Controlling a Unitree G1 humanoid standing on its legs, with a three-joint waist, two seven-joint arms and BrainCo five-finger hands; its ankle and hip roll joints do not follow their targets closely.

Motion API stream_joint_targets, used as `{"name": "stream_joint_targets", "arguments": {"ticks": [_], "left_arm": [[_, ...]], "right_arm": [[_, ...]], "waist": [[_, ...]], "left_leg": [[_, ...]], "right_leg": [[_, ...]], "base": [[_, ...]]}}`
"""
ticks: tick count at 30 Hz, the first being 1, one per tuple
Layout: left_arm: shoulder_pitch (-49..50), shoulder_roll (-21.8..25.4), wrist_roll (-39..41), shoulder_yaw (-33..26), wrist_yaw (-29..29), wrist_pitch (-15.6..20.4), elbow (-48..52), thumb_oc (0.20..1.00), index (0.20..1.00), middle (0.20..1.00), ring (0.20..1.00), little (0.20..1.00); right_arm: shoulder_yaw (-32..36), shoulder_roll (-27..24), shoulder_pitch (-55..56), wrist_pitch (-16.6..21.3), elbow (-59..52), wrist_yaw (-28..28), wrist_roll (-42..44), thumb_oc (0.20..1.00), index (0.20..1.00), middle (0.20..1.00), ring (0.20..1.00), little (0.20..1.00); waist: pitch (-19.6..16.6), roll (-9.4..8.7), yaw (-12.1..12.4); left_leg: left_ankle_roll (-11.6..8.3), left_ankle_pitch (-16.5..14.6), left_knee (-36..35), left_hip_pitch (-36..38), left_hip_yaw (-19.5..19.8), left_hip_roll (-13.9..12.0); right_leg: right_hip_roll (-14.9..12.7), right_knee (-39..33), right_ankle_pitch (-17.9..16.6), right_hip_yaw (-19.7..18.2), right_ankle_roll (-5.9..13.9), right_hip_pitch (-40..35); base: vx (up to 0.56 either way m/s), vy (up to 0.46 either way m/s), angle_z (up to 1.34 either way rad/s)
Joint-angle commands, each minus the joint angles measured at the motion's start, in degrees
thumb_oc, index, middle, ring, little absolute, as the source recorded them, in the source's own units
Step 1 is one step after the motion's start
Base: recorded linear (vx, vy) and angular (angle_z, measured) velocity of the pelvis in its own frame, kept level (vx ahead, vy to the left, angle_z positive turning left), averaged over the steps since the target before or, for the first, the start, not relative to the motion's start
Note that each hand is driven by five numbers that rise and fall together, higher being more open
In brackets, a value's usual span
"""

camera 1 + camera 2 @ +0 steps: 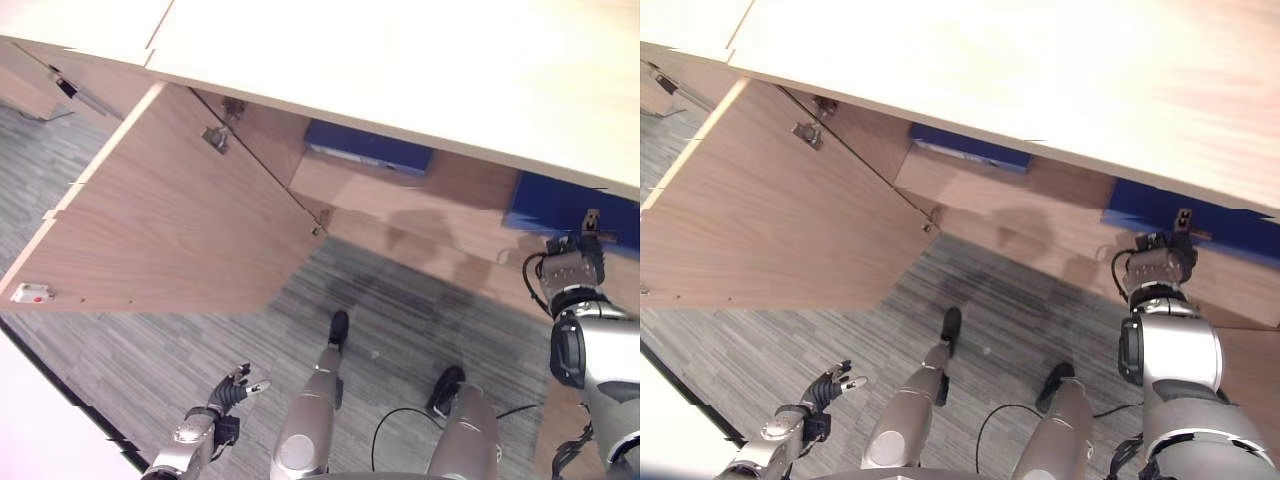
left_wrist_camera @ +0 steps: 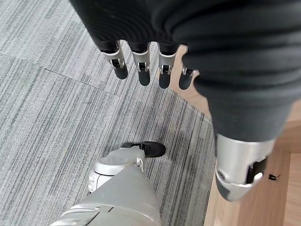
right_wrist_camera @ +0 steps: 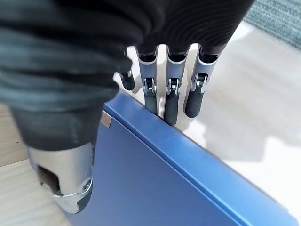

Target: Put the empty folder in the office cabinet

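Note:
A blue folder lies inside the open wooden cabinet at the right, on its pale shelf. My right hand reaches in to it. Its fingers are straight, with their dark tips at the near edge of the blue folder, and the thumb lies over the near face. My left hand hangs low at the left over the grey carpet, open with relaxed fingers and holding nothing.
A second blue folder lies deeper in the cabinet, left of centre. The cabinet door stands swung open to the left, with a small white catch at its corner. Grey carpet runs in front of the cabinet.

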State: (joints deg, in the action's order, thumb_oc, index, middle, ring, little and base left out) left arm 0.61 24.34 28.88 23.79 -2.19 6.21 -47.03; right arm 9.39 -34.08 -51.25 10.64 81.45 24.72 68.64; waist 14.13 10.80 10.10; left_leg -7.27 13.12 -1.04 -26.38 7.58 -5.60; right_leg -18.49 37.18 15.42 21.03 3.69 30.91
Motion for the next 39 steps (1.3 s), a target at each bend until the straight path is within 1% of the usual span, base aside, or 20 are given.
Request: {"name": "stream_joint_targets", "arguments": {"ticks": [1,2,4,6,10,15,19,23,26,30,34,39], "left_arm": [[-2.1,0.0,0.0,-2.9,-0.5,0.2,-2.9,1.0,1.0,1.0,1.0,1.0],[-2.0,0.0,0.0,-2.8,-0.5,0.2,-2.9,1.0,1.0,1.0,1.0,1.0],[-1.7,-0.4,-0.4,-3.7,-1.2,0.2,-3.4,1.0,1.0,1.0,1.0,1.0],[-1.6,-0.6,-0.4,-4.3,-1.6,0.3,-3.9,1.0,1.0,1.0,1.0,1.0],[-1.8,-0.4,-0.6,-5.1,-1.9,0.4,-4.7,1.0,1.0,1.0,1.0,1.0],[-2.0,-0.1,-1.1,-5.3,-1.6,0.9,-5.9,1.0,1.0,1.0,1.0,1.0],[-1.6,0.2,-1.3,-4.8,-1.6,1.2,-5.6,1.0,1.0,1.0,1.0,1.0],[-0.8,1.4,-1.8,-4.2,-2.3,1.2,-4.6,1.0,1.0,1.0,1.0,1.0],[-0.2,1.9,-2.3,-4.0,-2.7,1.3,-4.3,1.0,1.0,1.0,1.0,1.0],[0.4,2.4,-2.5,-3.8,-3.3,1.2,-4.2,1.0,1.0,1.0,1.0,1.0],[0.4,2.3,-2.7,-3.5,-3.6,1.1,-4.3,1.0,1.0,1.0,1.0,1.0],[0.0,2.1,-2.6,-3.6,-3.7,1.1,-4.8,1.0,1.0,1.0,1.0,1.0]], "right_arm": [[3.5,0.7,0.4,1.5,-0.9,-1.8,2.2,1.0,1.0,1.0,1.0,1.0],[3.6,0.8,0.4,1.5,-1.0,-1.8,2.1,1.0,1.0,1.0,1.0,1.0],[3.8,2.3,2.7,1.9,-2.5,-3.4,1.7,1.0,1.0,1.0,1.0,1.0],[4.5,2.6,4.2,2.2,-2.8,-4.5,1.7,1.0,1.0,1.0,1.0,1.0],[5.0,2.4,5.1,2.0,-2.3,-5.4,1.7,1.0,1.0,1.0,1.0,1.0],[4.4,0.2,2.7,1.6,-1.2,-5.4,1.1,1.0,1.0,1.0,1.0,1.0],[2.7,-2.8,-0.7,1.2,-0.3,-5.3,0.4,1.0,1.0,1.0,1.0,1.0],[0.2,-7.5,-6.0,0.8,0.0,-5.2,-0.3,1.0,1.0,1.0,1.0,1.0],[-2.9,-11.3,-11.9,0.8,-1.2,-5.1,-0.9,1.0,1.0,1.0,1.0,1.0],[-7.6,-15.5,-18.6,0.9,-2.7,-5.1,-3.0,1.0,1.0,1.0,1.0,1.0],[-10.2,-17.0,-22.2,1.2,-3.5,-5.2,-3.8,1.0,1.0,1.0,1.0,1.0],[-11.2,-17.1,-22.5,0.5,-2.7,-5.8,-4.3,1.0,1.0,1.0,1.0,1.0]], "waist": [[3.8,-1.89,1.4],[3.8,-1.89,1.4],[3.2,-2.27,1.1],[3.0,-2.51,1.0],[2.8,-2.55,0.9],[2.6,-2.54,1.1],[2.3,-2.23,1.5],[2.0,-1.63,2.0],[1.7,-1.45,2.3],[1.0,-1.73,2.8],[0.7,-1.83,2.8],[0.5,-2.08,2.7]], "left_leg": [[-1.12,-11.2,-1.3,7.6,-1.7,-0.2],[-1.12,-11.2,-1.4,7.7,-1.7,-0.2],[-1.12,-11.2,-1.9,9.0,-2.2,-0.4],[-1.09,-11.3,-2.1,9.7,-2.2,-0.4],[-0.92,-11.7,-1.9,10.4,-2.3,-0.3],[-0.62,-12.0,-1.4,9.9,-2.5,-0.1],[-0.49,-11.9,-1.3,9.7,-2.7,0.2],[-0.39,-11.9,-1.2,9.5,-2.6,0.5],[-0.46,-11.6,-1.5,9.5,-2.6,0.8],[-0.53,-11.4,-2.0,9.5,-2.4,0.9],[-0.55,-11.2,-2.4,9.6,-2.2,1.0],[-0.54,-11.1,-2.9,9.9,-1.9,0.9]], "right_leg": [[2.0,-13.3,-5.9,-1.9,6.39,-7.1],[2.0,-13.4,-5.9,-1.8,6.39,-7.1],[2.1,-14.6,-6.4,-1.9,6.63,-8.6],[2.0,-15.2,-6.7,-1.8,6.82,-9.4],[1.7,-15.5,-6.9,-1.7,7.05,-10.0],[1.1,-15.5,-7.3,-2.1,7.33,-9.5],[0.7,-15.3,-7.3,-2.1,7.45,-9.4],[0.3,-15.0,-7.4,-2.3,7.55,-9.2],[0.1,-15.4,-7.6,-2.2,7.56,-9.4],[0.2,-15.7,-7.8,-2.1,7.56,-9.5],[0.3,-15.9,-7.9,-2.0,7.6,-9.6],[0.5,-16.1,-8.1,-1.9,7.61,-9.7]], "base": [[0.0,0.0,0.0],[0.01,0.057,-0.02],[0.01,0.04,-0.04],[0.01,0.014,-0.02],[0.01,0.017,0.0],[0.0,0.0,0.0],[0.0,0.0,0.0],[0.0,0.0,0.0],[0.0,0.0,0.0],[0.0,0.0,0.0],[0.0,0.0,0.0],[0.0,0.0,0.0]]}}
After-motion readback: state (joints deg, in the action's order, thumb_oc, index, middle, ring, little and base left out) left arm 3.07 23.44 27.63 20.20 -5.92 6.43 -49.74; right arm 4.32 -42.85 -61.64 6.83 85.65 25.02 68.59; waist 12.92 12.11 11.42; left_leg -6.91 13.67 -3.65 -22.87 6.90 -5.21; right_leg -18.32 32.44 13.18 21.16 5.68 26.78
